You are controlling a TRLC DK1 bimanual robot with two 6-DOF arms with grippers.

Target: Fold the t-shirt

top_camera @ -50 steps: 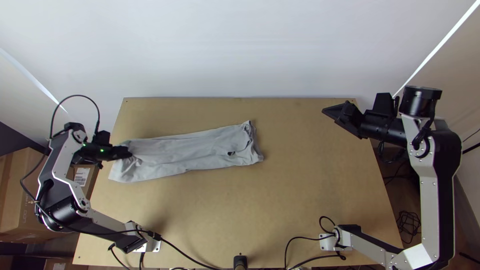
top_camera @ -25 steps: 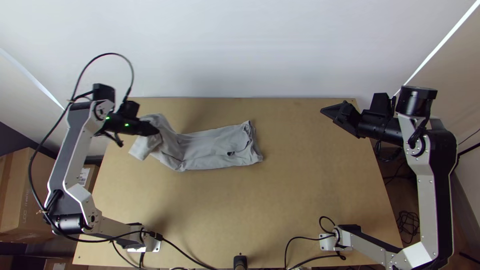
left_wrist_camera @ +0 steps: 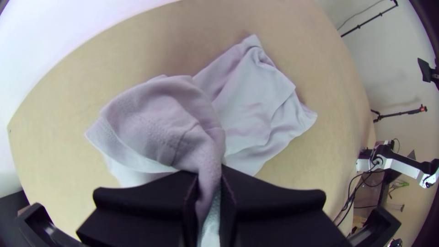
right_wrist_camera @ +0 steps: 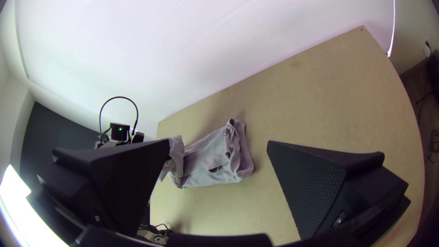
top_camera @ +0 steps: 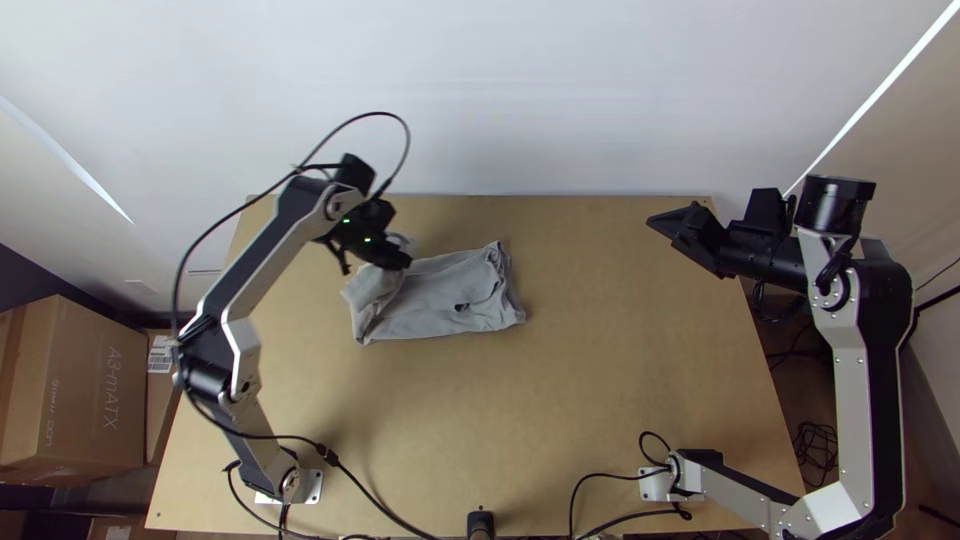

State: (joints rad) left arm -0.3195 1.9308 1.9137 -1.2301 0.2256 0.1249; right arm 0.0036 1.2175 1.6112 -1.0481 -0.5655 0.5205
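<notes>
Over there the oblong grey cloth t-shirt (top_camera: 450, 295) lies mostly on the light rectangular wooden table (top_camera: 600, 390), right of the square-cornered brown cardboard box (top_camera: 90, 390).

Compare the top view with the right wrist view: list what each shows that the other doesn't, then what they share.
Top view: cardboard box beside the table.

Right wrist view: the textured inner pad of the right gripper, fingers wide apart.

Both: grey t-shirt, table, left arm.

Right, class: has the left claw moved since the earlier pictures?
Yes: the left claw moved rightward and up the picture, away from the table's left edge.
</notes>
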